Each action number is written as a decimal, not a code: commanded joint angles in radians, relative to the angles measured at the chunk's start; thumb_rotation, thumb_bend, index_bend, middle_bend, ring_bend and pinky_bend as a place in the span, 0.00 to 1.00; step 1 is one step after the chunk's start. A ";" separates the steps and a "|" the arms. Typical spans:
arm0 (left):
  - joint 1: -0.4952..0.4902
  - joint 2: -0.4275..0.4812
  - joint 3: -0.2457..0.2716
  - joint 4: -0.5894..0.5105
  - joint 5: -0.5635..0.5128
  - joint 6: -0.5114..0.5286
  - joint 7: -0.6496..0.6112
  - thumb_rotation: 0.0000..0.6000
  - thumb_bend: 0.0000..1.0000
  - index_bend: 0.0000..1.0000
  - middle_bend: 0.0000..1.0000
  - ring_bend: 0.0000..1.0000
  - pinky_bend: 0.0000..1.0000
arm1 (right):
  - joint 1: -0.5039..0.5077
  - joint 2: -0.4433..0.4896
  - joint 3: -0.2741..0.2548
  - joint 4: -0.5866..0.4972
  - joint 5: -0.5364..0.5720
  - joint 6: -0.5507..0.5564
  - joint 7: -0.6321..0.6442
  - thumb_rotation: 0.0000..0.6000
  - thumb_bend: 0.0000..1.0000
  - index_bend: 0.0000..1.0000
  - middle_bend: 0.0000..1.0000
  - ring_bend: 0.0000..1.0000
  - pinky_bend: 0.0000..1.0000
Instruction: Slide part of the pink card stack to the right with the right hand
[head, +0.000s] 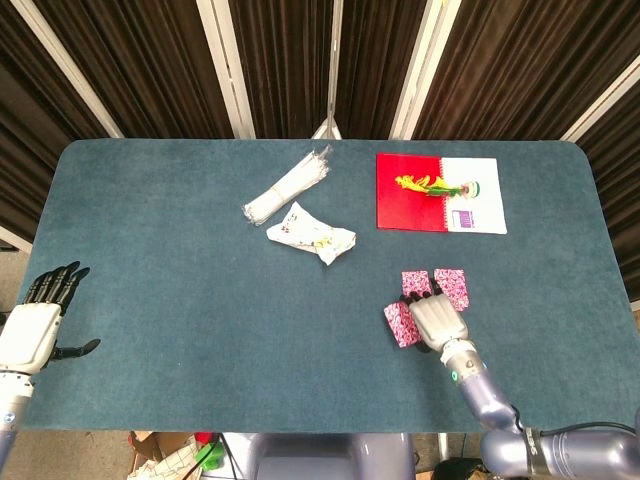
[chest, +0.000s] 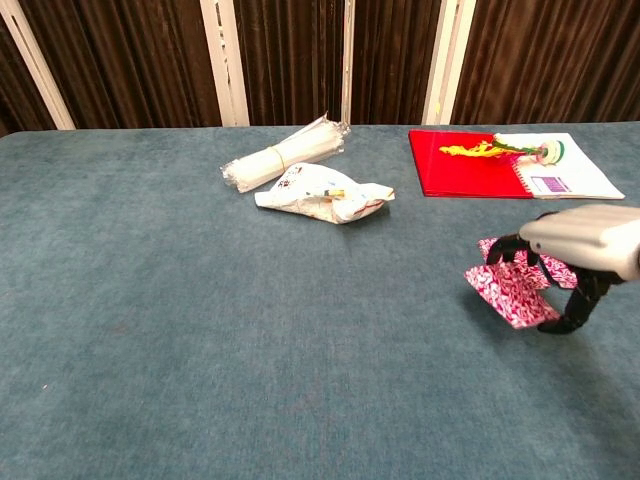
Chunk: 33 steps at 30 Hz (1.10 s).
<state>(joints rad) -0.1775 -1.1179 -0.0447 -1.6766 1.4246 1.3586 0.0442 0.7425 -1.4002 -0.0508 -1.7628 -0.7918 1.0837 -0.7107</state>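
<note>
Cards (head: 451, 284) are seen in three pink patches on the worktop (head: 180, 300), just below the red notebook (head: 440, 193): two lie flat side by side, and a third batch (head: 400, 324) sits nearer the robot and to the left of them. The right robot hand (head: 437, 322) is placed over that third batch, fingers curled down onto it. In the chest view the batch (chest: 508, 290) appears tilted, one edge lifted off the cloth, as if pinched between thumb and fingers; a firm hold cannot be confirmed. The left robot hand (head: 40, 325) is held off the worktop's left edge, fingers spread, holding nothing.

Step judged: the split is made, and the batch under the hand lies left of the rest, but the carry to the left and towards the robot is not finished. Next move calls for setting the batch down on the cloth, clear of the two flat patches. A white wrapper (head: 312, 233) and straw bundle (head: 288, 186) lie close together.
</note>
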 joint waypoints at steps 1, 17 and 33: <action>0.002 -0.002 0.001 0.000 0.006 0.006 0.002 1.00 0.00 0.00 0.00 0.00 0.00 | -0.027 -0.004 -0.032 -0.022 -0.040 0.030 -0.015 1.00 0.30 0.31 0.43 0.23 0.00; 0.007 -0.007 -0.003 0.005 0.006 0.019 0.002 1.00 0.00 0.00 0.00 0.00 0.00 | -0.088 0.041 -0.080 -0.074 -0.092 0.089 -0.048 1.00 0.30 0.00 0.00 0.00 0.00; 0.013 -0.007 0.009 0.009 0.036 0.034 0.001 1.00 0.00 0.00 0.00 0.00 0.00 | -0.357 0.317 -0.133 -0.032 -0.437 0.417 0.352 1.00 0.31 0.00 0.00 0.00 0.00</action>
